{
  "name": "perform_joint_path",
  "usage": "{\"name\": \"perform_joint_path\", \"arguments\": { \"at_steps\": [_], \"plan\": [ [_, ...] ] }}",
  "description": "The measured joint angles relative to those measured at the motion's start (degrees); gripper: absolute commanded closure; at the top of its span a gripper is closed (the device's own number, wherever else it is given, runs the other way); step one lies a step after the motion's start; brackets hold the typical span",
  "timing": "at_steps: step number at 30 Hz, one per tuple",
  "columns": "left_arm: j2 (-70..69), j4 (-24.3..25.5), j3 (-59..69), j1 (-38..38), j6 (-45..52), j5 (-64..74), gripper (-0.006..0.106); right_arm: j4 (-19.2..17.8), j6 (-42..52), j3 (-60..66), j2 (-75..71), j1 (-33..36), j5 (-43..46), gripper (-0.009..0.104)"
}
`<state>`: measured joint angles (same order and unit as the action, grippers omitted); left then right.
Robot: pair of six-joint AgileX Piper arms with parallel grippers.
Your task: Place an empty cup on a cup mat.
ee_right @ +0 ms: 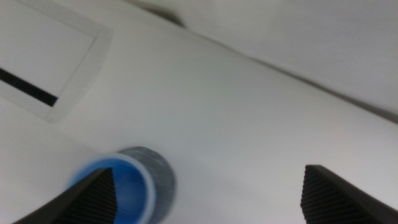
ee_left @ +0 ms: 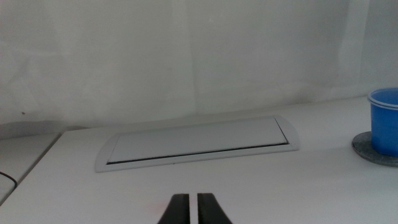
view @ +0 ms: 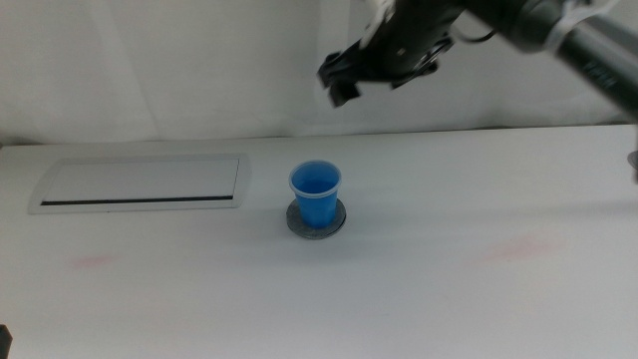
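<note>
Right claw (view: 344,80) raised, cup (view: 316,193) on mat (view: 317,220)

1. The right arm enters the middle view from the upper right corner and slants down toward the centre, held high above the bench.
2. The right pincer (view: 344,80) sits at the end of that arm, near the top centre of the middle view, dark and slightly blurred.
3. In the right wrist view, the right pincer (ee_right: 208,193) has its two dark ribbed jaws spread wide apart, with nothing between them.
4. The left arm just shows its pincer tip at the lower left edge of the middle view.
5. In the left wrist view, the left pincer (ee_left: 191,208) is held well above the bench, its two dark jaws nearly together with only a thin pale slit between them, gripping nothing.
</note>
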<state>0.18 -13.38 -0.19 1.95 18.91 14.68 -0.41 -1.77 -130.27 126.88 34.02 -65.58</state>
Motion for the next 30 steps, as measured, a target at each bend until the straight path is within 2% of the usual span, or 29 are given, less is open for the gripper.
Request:
{"name": "perform_joint_path", "arguments": {
  "at_steps": [6,12,18,22,25,30],
  "plan": [
    [0.0,0.0,0.0,0.0,0.0,0.0,0.103,-2.36,-0.56,0.46,-5.67,-5.88,-2.56,0.016],
    [0.0,0.0,0.0,0.0,0.0,0.0,0.103,-3.05,0.2,8.04,-14.41,-16.21,-2.19,0.016],
    [0.0,0.0,0.0,0.0,0.0,0.0,0.103,-3.17,3.28,26.72,-27.69,-26.6,4.36,0.016],
    [0.0,0.0,0.0,0.0,0.0,0.0,0.103,-1.5,6.35,41.19,-39.21,-32.95,13.38,0.02],
    [0.0,0.0,0.0,0.0,0.0,0.0,0.103,0.41,8.91,52.07,-49.69,-36.09,20.9,0.037],
    [0.0,0.0,0.0,0.0,0.0,0.0,0.103,2.17,11.29,67.98,-70.61,-37.19,31.57,0.088]
  ]
}}
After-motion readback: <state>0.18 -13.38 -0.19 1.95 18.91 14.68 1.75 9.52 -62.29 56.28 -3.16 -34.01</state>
